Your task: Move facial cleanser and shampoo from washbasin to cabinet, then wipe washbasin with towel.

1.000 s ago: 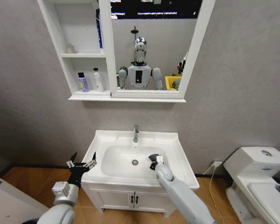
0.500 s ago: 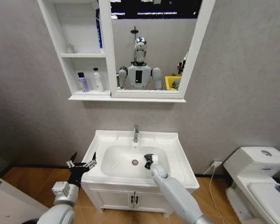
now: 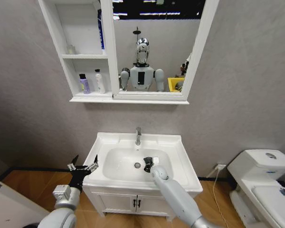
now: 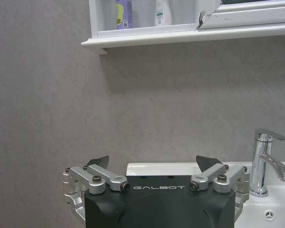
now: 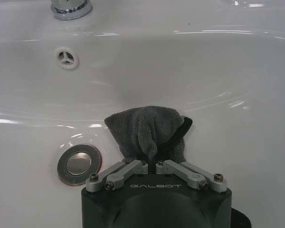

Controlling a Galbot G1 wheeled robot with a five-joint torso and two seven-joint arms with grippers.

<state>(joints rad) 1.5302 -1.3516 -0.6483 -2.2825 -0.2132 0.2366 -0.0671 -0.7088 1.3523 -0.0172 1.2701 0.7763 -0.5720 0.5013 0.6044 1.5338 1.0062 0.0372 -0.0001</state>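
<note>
The white washbasin (image 3: 179, 156) stands below the cabinet (image 3: 61, 57) and its mirror. My right gripper (image 3: 148, 165) is down in the bowl just right of the drain (image 5: 78, 163), shut on the dark grey towel (image 5: 147, 129), which is pressed against the bowl. A purple bottle (image 3: 84, 83) and a white bottle (image 3: 100, 81) stand on the cabinet's lowest shelf; I cannot tell which is the shampoo and which the facial cleanser. My left gripper (image 3: 83, 167) hangs open and empty beside the washbasin's left edge, its fingertips (image 4: 102, 161) spread wide.
The chrome tap (image 3: 138, 135) rises at the back of the bowl. A white toilet (image 3: 263, 183) stands to the right. A low two-door vanity (image 3: 128, 202) sits under the basin. Wooden floor lies to the left.
My right gripper has slid left across the bowl with the towel, from the right side to beside the drain. The left arm has stayed put.
</note>
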